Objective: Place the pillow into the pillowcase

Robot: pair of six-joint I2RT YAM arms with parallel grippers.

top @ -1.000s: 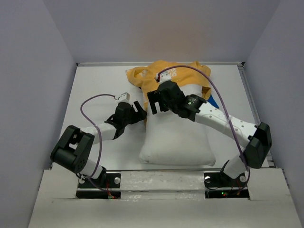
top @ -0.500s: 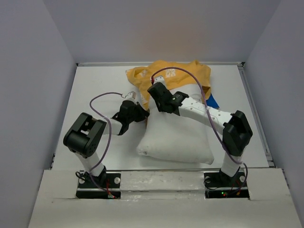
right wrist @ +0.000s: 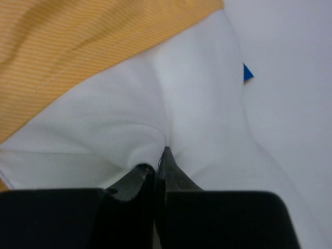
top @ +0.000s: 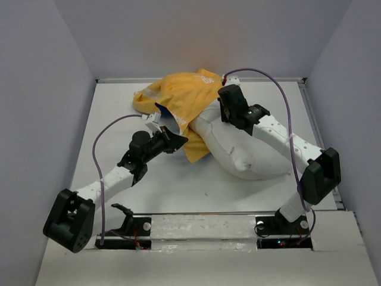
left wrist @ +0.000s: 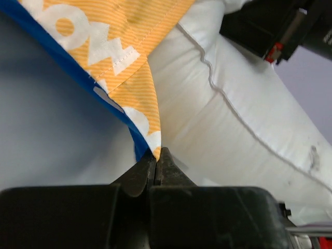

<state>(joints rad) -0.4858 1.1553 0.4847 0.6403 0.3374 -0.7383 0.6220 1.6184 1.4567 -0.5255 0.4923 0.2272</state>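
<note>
Centre to right of the top view: one pillow [top: 256,155], plain white and plump. Its long axis runs diagonally from upper left to lower right. Its upper-left end goes under the yellow cloth; its lower-right end lies bare, near the right arm.

Upper centre of the top view: one pillowcase [top: 178,95], yellow-orange with white lettering outside and blue inside. It lies bunched close to the far edge of the table [top: 113,119]. One flap drops toward the lower centre and overlaps the pillow's left flank. A blue strip shows along its left hem.

Grippers, two:
- left gripper [left wrist: 157,155]: jaws pressed together, pinching the bottom corner of the pillowcase's flap where yellow meets blue, just beside the pillow's seam.
- right gripper [right wrist: 160,158]: jaws closed on a pucker of the pillow's white fabric, just below the yellow hem. In the right wrist view a small blue corner peeks out past the pillow at upper right.

Open room: bare table fills the left third of the top view and the lower centre between the two arm bases. The right side is tighter, with the pillow near the right edge.

Cables, two, purple, one looping over each arm.
</note>
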